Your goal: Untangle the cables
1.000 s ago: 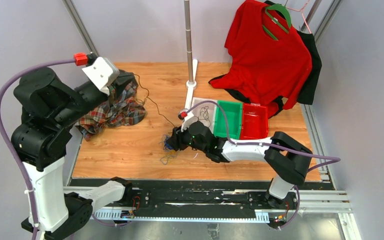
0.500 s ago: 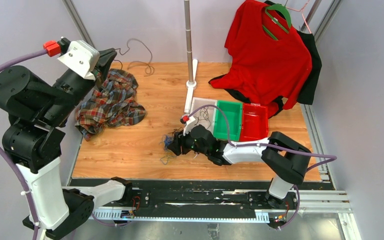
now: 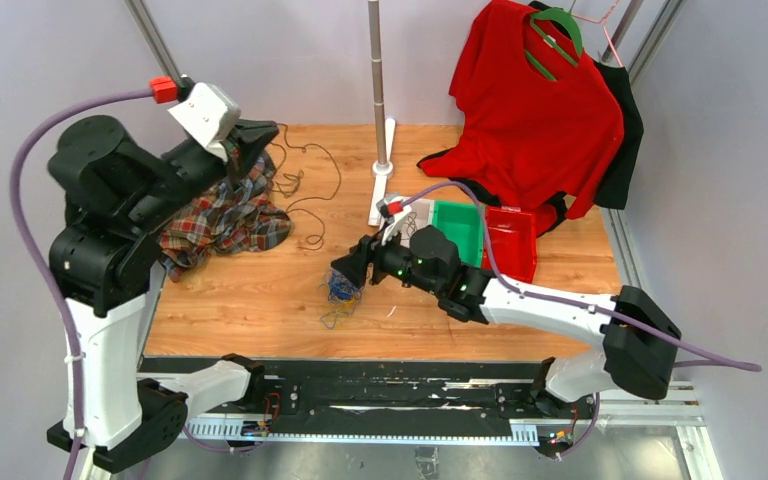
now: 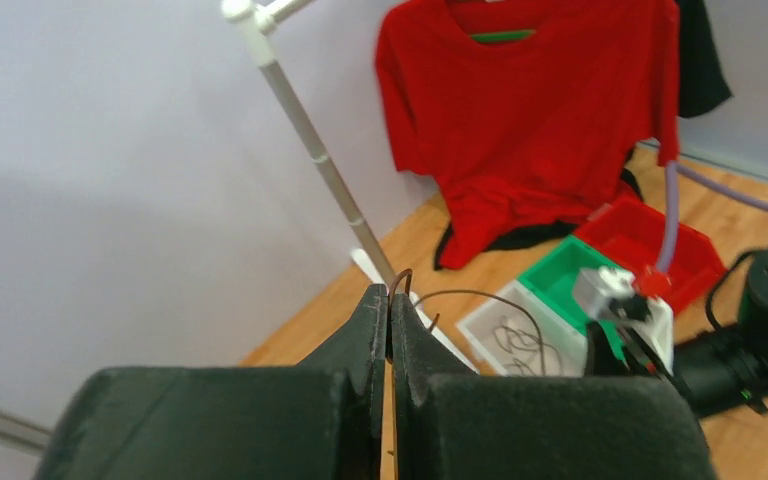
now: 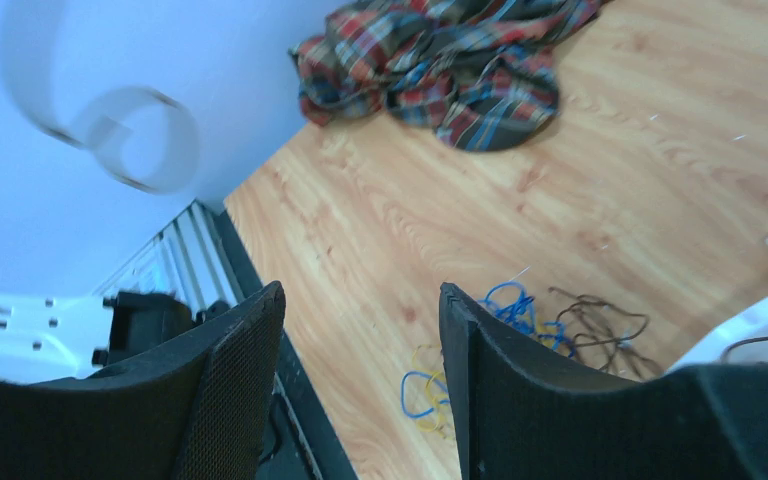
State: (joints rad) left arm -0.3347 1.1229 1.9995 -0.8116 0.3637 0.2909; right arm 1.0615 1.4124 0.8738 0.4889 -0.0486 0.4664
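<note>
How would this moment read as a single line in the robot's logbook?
left claw: shut on black cable, raised | right claw: open, near cable tangle | task: untangling unfinished

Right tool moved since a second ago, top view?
Yes. The right tool has pulled up and back off the cables; its wrist now overlaps more of the green bin than before.

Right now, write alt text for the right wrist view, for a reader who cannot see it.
The right pincer stands open and empty above a wooden table. On the wood lies a loose tangle of blue, yellow and black cables, and a crumpled plaid shirt lies beyond them.
</note>
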